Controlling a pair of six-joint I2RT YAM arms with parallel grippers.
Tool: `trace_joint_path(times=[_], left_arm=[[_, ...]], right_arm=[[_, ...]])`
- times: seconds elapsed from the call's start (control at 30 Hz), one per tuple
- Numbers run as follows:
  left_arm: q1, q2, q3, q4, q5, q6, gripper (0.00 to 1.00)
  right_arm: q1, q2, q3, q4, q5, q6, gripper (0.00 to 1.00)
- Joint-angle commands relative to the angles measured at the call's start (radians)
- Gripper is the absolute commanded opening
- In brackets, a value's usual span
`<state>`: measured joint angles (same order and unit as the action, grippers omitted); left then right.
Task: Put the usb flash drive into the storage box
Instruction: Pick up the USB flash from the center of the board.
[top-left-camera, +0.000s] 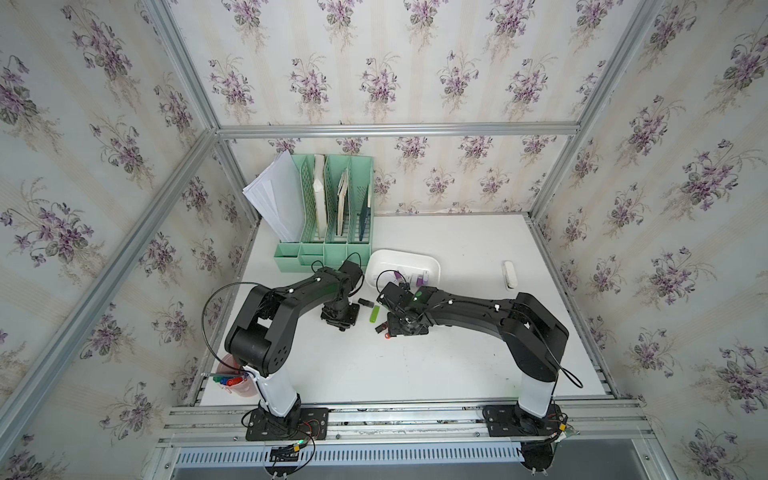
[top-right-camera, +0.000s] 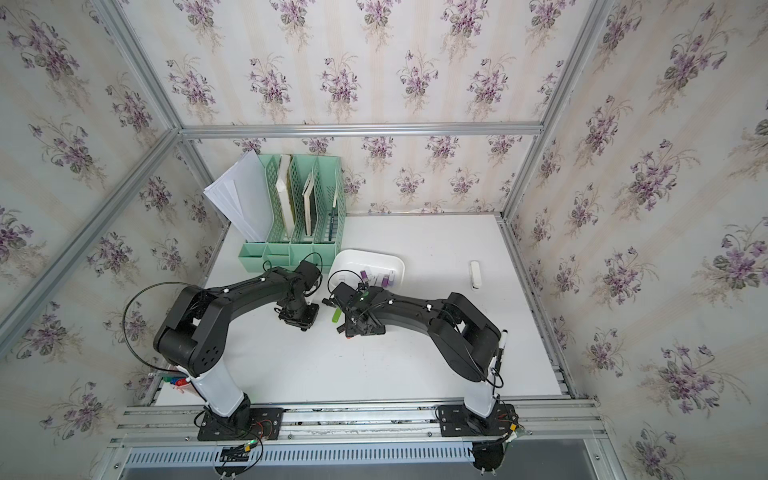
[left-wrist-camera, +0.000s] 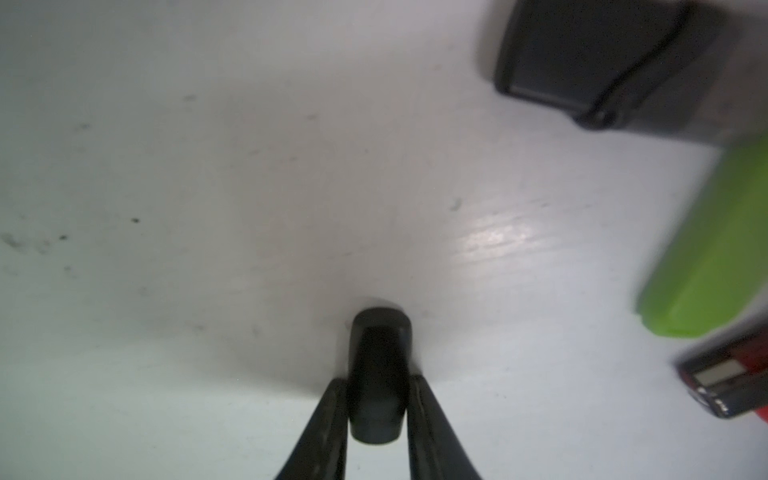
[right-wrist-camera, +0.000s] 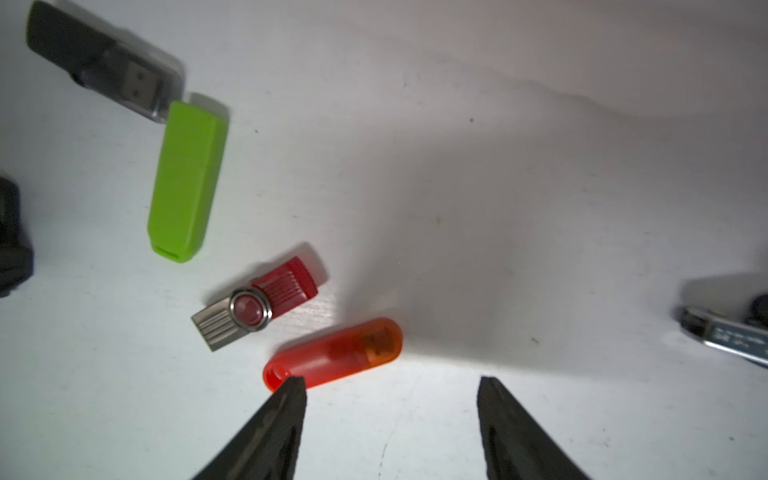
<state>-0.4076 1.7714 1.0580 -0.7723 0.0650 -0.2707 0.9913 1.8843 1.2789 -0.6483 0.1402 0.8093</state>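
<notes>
My left gripper (left-wrist-camera: 377, 380) is clamped on a small black flash drive (left-wrist-camera: 378, 340), long axis running out between the jaws. The storage box (top-left-camera: 390, 262) lies beyond it. My right gripper (right-wrist-camera: 390, 380) hangs open, empty.

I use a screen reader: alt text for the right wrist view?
The right gripper hangs open over a white table, one jaw beside an orange translucent USB drive. Beyond lie a red swivel drive, a green drive and a black drive.
</notes>
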Motion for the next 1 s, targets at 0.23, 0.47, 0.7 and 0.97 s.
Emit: trace_joint_path(times=[0.23, 0.47, 0.7, 0.97], left_arm=[[0.000, 0.012, 0.003, 0.000, 0.002, -0.002, 0.30], [0.001, 0.018, 0.007, 0.001, 0.002, 0.000, 0.30], [0.000, 0.019, -0.001, 0.007, 0.004, -0.002, 0.29], [0.000, 0.018, -0.011, 0.010, 0.003, -0.002, 0.29]], right_arm=[[0.004, 0.069, 0.072, -0.046, 0.085, -0.005, 0.71], [0.007, 0.094, 0.099, -0.068, 0.108, -0.015, 0.71], [0.021, 0.114, 0.112, -0.097, 0.132, -0.028, 0.71], [0.041, 0.126, 0.119, -0.114, 0.141, -0.034, 0.71]])
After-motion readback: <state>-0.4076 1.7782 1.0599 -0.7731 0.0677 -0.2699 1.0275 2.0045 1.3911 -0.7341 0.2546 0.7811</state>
